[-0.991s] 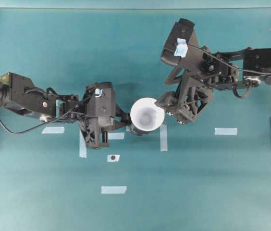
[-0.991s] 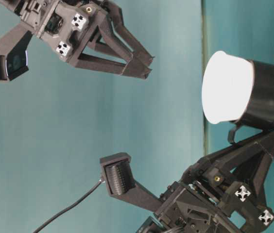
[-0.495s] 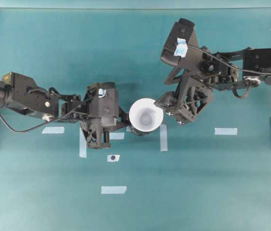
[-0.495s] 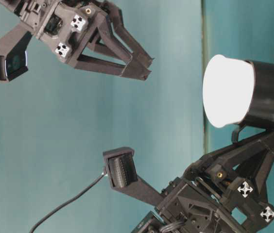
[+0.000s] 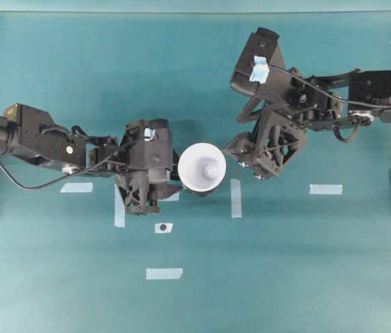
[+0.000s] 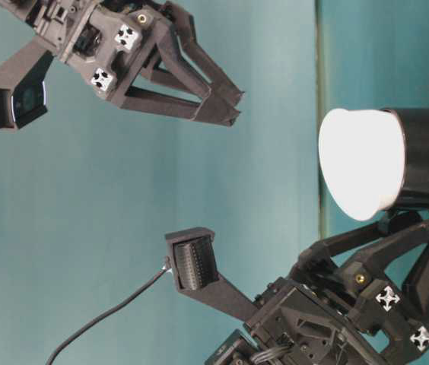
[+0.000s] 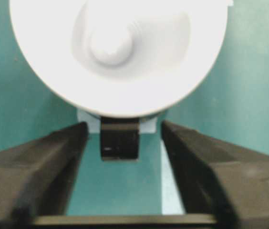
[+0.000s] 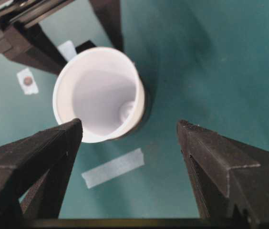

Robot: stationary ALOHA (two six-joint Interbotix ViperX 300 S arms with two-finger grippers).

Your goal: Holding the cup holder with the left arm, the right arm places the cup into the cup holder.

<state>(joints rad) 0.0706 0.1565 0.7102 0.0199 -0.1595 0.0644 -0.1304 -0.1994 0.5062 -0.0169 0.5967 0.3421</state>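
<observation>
— Overhead exterior view: where is the cup (image 5: 202, 168)?

— Near the middle of the teal table (image 5: 306, 277), seated in the cup holder (image 6: 427, 158), white rim up. From table level, the glossy black holder wraps the cup's lower part and the wide white top sticks out of it.

— Is the left hand (image 5: 175, 175) gripping the holder?

— No. In the left wrist view its two fingers (image 7: 44, 162) stand wide, one on each side of the holder's short black tab, with teal table showing in the gaps. The tab lies between them, not pinched. The hand sits just beside the cup, on its left in the overhead view.

— And the right hand (image 5: 240, 154)?

— Spread wide too, and holding nothing. It hangs just to the right of the cup, above it. In its own wrist view the cup sits between and beyond the two dark fingers (image 8: 34, 162), clear of both.

— Anything else on the table?

— Pale tape strips (image 5: 236, 198) lie around the holder, one just right of the cup, others farther out. A small tape patch with a dark dot (image 5: 163, 227) lies below the left hand in the overhead view.
</observation>
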